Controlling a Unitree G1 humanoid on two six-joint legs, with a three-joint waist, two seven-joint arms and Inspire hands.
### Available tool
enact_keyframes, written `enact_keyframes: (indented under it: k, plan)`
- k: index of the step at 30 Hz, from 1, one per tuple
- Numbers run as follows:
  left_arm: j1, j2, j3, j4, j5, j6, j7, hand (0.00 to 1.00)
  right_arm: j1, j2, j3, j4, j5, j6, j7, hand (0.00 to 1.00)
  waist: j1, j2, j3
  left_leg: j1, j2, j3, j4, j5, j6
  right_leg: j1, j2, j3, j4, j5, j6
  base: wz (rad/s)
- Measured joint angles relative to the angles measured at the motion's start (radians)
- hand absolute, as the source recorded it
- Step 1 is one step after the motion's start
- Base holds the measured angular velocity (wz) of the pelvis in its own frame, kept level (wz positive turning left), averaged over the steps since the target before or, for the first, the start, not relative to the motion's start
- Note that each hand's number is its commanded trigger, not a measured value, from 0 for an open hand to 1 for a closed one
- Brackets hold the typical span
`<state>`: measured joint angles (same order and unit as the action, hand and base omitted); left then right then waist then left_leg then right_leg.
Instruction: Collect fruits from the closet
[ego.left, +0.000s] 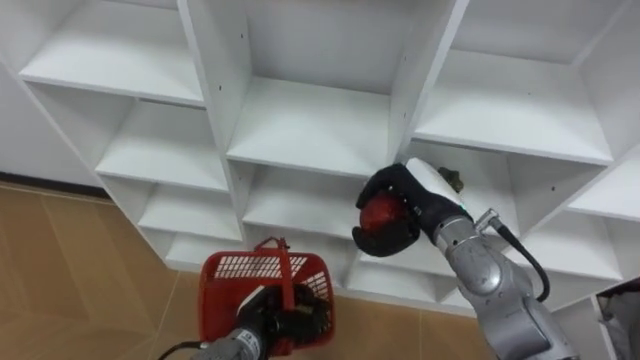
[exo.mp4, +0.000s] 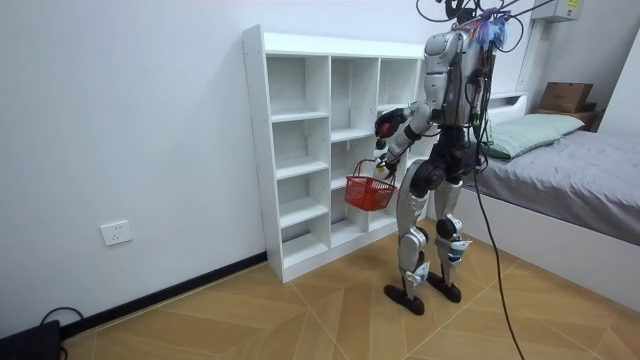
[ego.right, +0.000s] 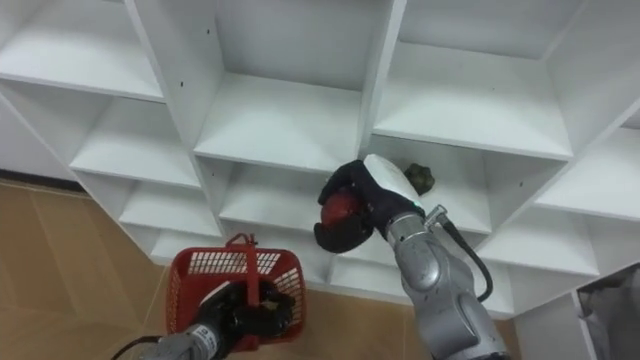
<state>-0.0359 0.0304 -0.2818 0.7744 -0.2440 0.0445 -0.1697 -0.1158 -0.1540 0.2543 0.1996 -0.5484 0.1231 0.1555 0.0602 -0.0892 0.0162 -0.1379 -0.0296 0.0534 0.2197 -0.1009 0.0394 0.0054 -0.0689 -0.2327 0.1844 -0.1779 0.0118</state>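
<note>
Right hand (ego.left: 410, 200) fingers curl closed round a red fruit (ego.left: 382, 213), held just in front of the closet (ego.left: 310, 125) shelf, above the red basket (ego.left: 222, 268) whose handle the left hand (ego.left: 262, 318) grips.

A white closet (exo.mp4: 256, 140) of open shelves stands just beyond the right hand (ego.left: 412, 195) against a plain white wall (exo.mp4: 130, 120), wooden herringbone floor (exo.mp4: 300, 320) lies below it, and a grey bed (exo.mp4: 590, 165) sits well behind.
</note>
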Motion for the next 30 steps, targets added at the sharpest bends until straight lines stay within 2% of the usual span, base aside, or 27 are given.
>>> enact_keyframes:
  k: [7, 13, 19, 26, 30]
  plan:
    - [0.0, 0.028, -0.037, -0.002, 0.0, 0.0, -0.002, 1.0, 0.001, 0.034, 0.034, 0.175, 0.022, 0.003, -0.003, 1.0, 0.0, -0.002, -0.0009, 0.004, 0.001, 0.001, -0.003, -0.001, 0.001, 0.004, 0.0, 0.007, 0.0, -0.001, 0.002, -0.01]
    - [0.0, 0.026, -0.038, -0.001, 0.001, 0.0, -0.019, 1.0, 0.0, 0.056, 0.059, 0.243, 0.093, -0.001, -0.004, 1.0, 0.003, -0.006, 0.0001, 0.007, 0.002, 0.006, -0.006, 0.0, 0.001, -0.002, 0.001, 0.012, 0.0, -0.001, 0.001, -0.02]
    - [-0.002, 0.029, -0.04, -0.001, 0.001, 0.0, -0.02, 1.0, -0.004, 0.08, 0.071, 0.292, 0.098, -0.001, -0.013, 1.0, 0.005, -0.008, 0.0012, 0.001, 0.002, 0.008, -0.008, 0.0, 0.001, -0.01, 0.001, 0.014, 0.0, -0.001, 0.001, -0.01]
    - [-0.004, 0.029, -0.055, -0.001, -0.001, -0.001, -0.02, 1.0, -0.024, 0.084, 0.087, 0.307, 0.109, -0.001, -0.023, 1.0, 0.007, -0.007, 0.0024, -0.012, 0.002, 0.011, -0.01, -0.001, 0.001, -0.02, 0.001, 0.018, 0.003, -0.001, 0.001, 0.0]
    - [-0.016, 0.025, -0.057, 0.013, 0.0, 0.0, -0.021, 1.0, -0.03, 0.084, 0.104, 0.312, 0.107, -0.001, -0.034, 1.0, 0.009, 0.0, 0.0072, -0.015, 0.001, 0.008, -0.013, -0.001, 0.001, -0.02, 0.001, 0.009, 0.002, -0.001, 0.001, 0.01]
